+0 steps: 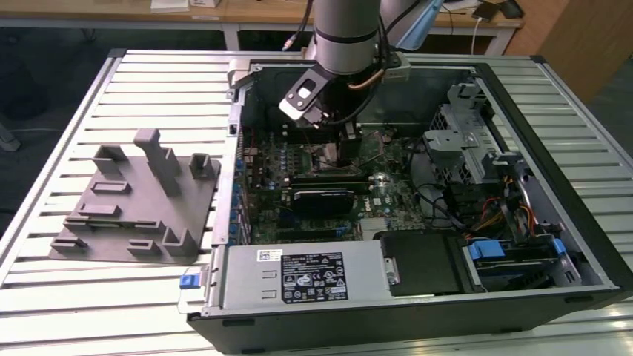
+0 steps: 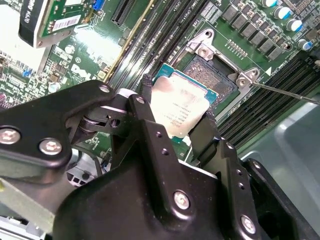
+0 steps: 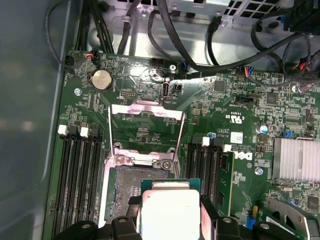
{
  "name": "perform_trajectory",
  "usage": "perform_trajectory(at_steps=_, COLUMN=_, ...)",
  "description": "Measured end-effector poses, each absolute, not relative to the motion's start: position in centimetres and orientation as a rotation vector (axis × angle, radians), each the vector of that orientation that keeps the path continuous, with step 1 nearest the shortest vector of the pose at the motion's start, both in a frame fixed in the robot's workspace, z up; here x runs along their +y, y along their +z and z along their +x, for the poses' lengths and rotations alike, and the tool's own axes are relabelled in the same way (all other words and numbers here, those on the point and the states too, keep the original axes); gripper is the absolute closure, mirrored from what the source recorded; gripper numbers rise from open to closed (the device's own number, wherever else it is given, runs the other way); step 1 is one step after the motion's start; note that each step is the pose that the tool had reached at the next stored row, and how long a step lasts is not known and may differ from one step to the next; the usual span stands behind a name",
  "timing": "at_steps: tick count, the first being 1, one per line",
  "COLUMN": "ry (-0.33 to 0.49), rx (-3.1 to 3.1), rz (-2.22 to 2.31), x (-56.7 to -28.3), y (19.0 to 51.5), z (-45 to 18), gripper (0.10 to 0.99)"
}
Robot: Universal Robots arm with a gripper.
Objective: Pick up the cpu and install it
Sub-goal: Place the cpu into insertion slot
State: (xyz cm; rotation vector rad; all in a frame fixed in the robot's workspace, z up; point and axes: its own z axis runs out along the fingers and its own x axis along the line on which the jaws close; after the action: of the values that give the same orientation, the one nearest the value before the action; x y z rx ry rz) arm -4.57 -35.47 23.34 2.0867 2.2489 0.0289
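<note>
Right now the gripper (image 2: 178, 102) clamps the cpu (image 2: 181, 109) by its thin edges over the socket (image 2: 217, 80); I judge it light, stiff, slick, fragile.

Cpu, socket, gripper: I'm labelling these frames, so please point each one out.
cpu (image 3: 170, 212), first wrist view, middle of its silver top.
socket (image 2: 212, 76), second wrist view, exposed contact field.
gripper (image 2: 177, 100), second wrist view, midway between its fingertips.
</note>
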Motion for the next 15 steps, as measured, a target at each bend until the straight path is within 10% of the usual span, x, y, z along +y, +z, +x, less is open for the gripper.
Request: perform_trajectory(at_steps=15, ry=0.033, rx=2.193, rz=2.150, x=-35.18, y=22.93, z=-4.57, gripper=0.541)
